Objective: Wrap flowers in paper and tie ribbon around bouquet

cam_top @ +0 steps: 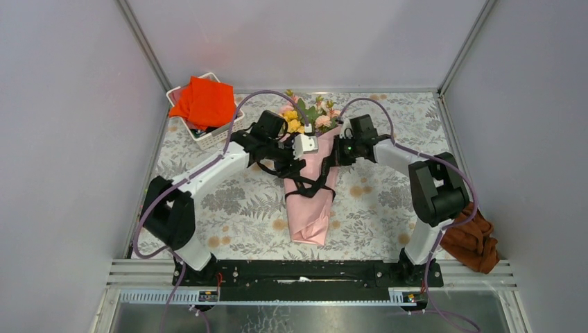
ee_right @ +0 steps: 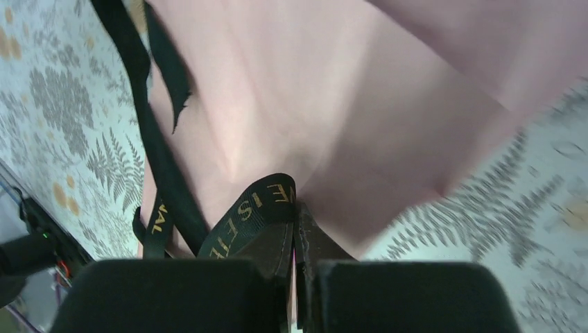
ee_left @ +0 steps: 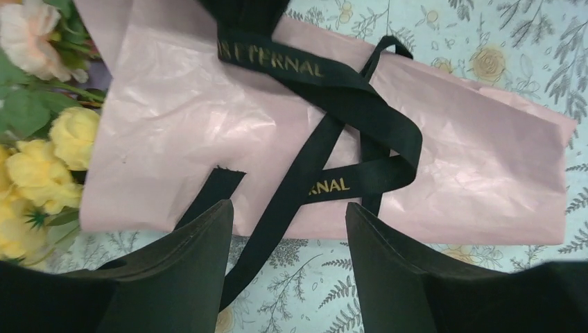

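Observation:
The bouquet [cam_top: 312,205] lies in the middle of the table, a cone of pale pink paper [ee_left: 194,132] with the flowers [cam_top: 308,114] at its far, wide end. Yellow blooms [ee_left: 41,163] show in the left wrist view. The black ribbon [cam_top: 308,184] with gold lettering crosses the cone in loose loops. My left gripper [ee_left: 288,218] hovers open over the cone's edge; one ribbon strand [ee_left: 277,222] runs loose between its fingers. My right gripper [ee_right: 297,208] is shut at the cone's right side, pinching the ribbon [ee_right: 253,211], which folds over its fingertip.
A white basket [cam_top: 208,135] holding an orange-red cloth [cam_top: 202,103] stands at the back left. A brown cloth [cam_top: 475,239] lies by the right arm's base. Grey walls close in the floral tablecloth [cam_top: 243,208] on three sides.

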You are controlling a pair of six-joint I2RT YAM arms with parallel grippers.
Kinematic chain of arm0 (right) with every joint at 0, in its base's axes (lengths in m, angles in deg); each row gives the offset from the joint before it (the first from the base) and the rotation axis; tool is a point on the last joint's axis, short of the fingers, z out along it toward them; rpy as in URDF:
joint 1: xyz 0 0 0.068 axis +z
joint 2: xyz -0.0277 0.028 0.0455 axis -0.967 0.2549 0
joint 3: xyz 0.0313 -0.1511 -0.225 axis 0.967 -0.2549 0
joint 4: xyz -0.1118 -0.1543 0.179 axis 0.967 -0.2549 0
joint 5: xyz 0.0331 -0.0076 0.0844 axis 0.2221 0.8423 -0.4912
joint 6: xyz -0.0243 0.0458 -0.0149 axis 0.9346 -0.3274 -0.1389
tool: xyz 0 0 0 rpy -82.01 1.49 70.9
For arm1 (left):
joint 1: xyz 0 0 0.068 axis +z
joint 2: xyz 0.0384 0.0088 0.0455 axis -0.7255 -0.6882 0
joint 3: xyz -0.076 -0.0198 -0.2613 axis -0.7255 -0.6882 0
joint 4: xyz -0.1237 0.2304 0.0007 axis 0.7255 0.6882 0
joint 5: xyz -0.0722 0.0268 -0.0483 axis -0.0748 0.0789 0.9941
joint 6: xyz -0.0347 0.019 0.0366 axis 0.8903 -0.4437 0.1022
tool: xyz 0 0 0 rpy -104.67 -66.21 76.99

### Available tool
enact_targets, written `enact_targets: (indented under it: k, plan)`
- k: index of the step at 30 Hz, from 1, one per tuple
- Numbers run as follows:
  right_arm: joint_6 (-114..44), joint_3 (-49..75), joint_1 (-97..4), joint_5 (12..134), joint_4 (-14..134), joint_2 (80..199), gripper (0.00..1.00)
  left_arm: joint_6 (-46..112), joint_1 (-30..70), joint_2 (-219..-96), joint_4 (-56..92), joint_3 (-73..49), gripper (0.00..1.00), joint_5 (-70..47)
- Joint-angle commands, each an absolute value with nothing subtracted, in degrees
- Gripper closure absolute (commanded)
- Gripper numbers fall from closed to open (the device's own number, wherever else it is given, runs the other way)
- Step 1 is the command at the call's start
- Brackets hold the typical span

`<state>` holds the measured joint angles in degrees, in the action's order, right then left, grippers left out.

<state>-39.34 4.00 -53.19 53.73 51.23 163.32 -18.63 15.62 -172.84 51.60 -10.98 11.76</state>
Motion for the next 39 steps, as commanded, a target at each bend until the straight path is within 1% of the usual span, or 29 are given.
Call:
enact_targets:
  k: [1, 3, 5, 8, 9, 12, 19, 21, 22, 23, 24, 25, 27, 28, 34, 36, 39]
  plan:
    - [-48.66, -0.22, -56.23, 56.74, 58.54, 155.92, 1.0, -22.67, 16.22, -178.36, 49.45, -11.37, 0.33, 10.68]
    - [-49.87, -1.53, -56.25, 58.15, 59.66, 154.58, 1.0, -21.42, 16.62, -180.7, 51.9, -9.14, 0.34, 12.13]
    - [-51.26, -2.7, -56.25, 57.21, 61.79, 154.75, 1.0, -21.47, 16.4, -180.55, 53.85, -9.25, 0.33, 19.42]
    - [-51.98, -3.68, -56.2, 56.9, 62.83, 155.41, 1.0, -19.7, 15.15, -177.38, 49.68, -13.36, 0.29, 29.39]
    - [-52.09, -3.85, -56.24, 57.03, 63.01, 155.55, 1.0, -19.41, 14.72, -176.95, 48.55, -14.71, 0.26, 30.42]
    - [-52.17, -4.03, -56.25, 56.73, 63.27, 155.75, 1.0, -19.17, 13.57, -178.32, 48.21, -15.56, 0.23, 28.99]
    - [-50.43, -3.78, -56.25, 57.29, 62.18, 155.58, 1.0, -17.43, 12.49, -185.41, 53.14, -10.71, 0.24, 26.54]
    - [-50.38, -3.83, -56.29, 57.16, 62.17, 155.67, 1.0, -16.84, 11.92, -186.16, 53.1, -10.05, 0.32, 26.17]
    - [-50.26, -3.85, -56.25, 57.25, 62.17, 155.67, 1.0, -16.45, 11.75, -186.37, 53.08, -9.73, 0.38, 25.91]
    - [-50.21, -3.94, -56.25, 57.19, 62.2, 155.6, 1.0, -15.95, 11.71, -186.36, 53.14, -9.34, 0.47, 25.36]
    - [-50.12, -4.01, -56.25, 57.18, 62.26, 155.54, 1.0, -15.4, 11.68, -186.35, 53.13, -9.03, 0.65, 24.78]
    - [-50.07, -4.03, -56.25, 57.12, 62.3, 155.5, 1.0, -15.08, 11.67, -186.1, 53.2, -8.7, 0.78, 24.2]
    - [-49.85, -4.03, -56.24, 57.0, 62.21, 155.49, 1.0, -15.11, 11.72, -185.1, 53.22, -8.44, 0.95, 23.22]
    - [-49.63, -4.03, -56.25, 56.76, 62.18, 155.43, 1.0, -15.11, 11.71, -184.28, 53.21, -8.34, 1.0, 22.71]
    - [-48.21, -4.39, -56.25, 55.79, 61.28, 155.49, 1.0, -13.74, 12.25, -180.59, 53.49, -3.31, 1.0, 21.97]
    - [-47.75, -4.51, -56.25, 55.93, 60.82, 155.43, 1.0, -13.28, 12.83, -181.11, 53.14, -0.7, 1.0, 21.36]
    - [-47.43, -5.05, -56.25, 56.14, 60.8, 155.1, 1.0, -12.13, 14.2, -184.67, 52.27, 3.44, 0.97, 18.33]
